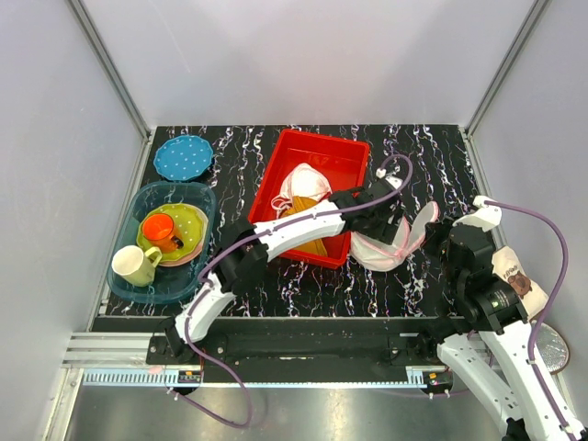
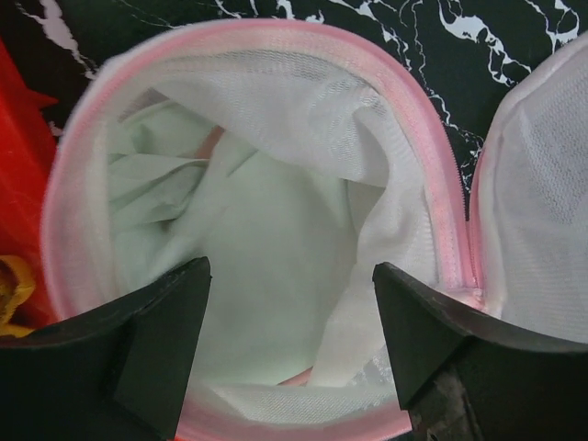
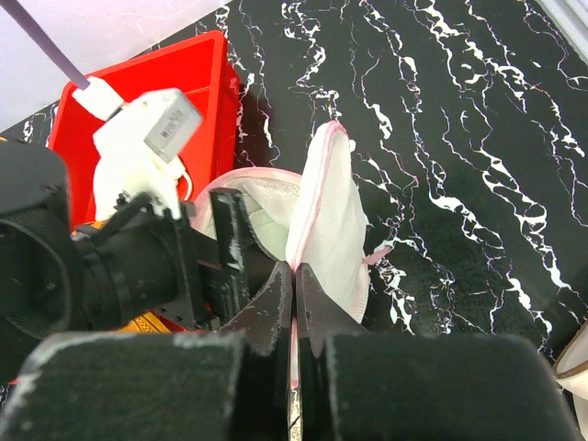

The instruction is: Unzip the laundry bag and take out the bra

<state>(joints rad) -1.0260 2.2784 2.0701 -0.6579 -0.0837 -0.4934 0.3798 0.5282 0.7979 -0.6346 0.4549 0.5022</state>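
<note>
Left pincer [image 2: 289, 276] is gaping wide over the unzipped laundry bag [image 2: 395, 175], risking grabbing mesh instead of the bra [image 2: 230, 220]. Right pincer [image 3: 294, 280] is pinching the bag's pink edge, which could slip free.

You are holding your left gripper [image 1: 375, 219] over the laundry bag [image 1: 384, 254], which is lying just beside the red bin [image 1: 322, 161].
</note>
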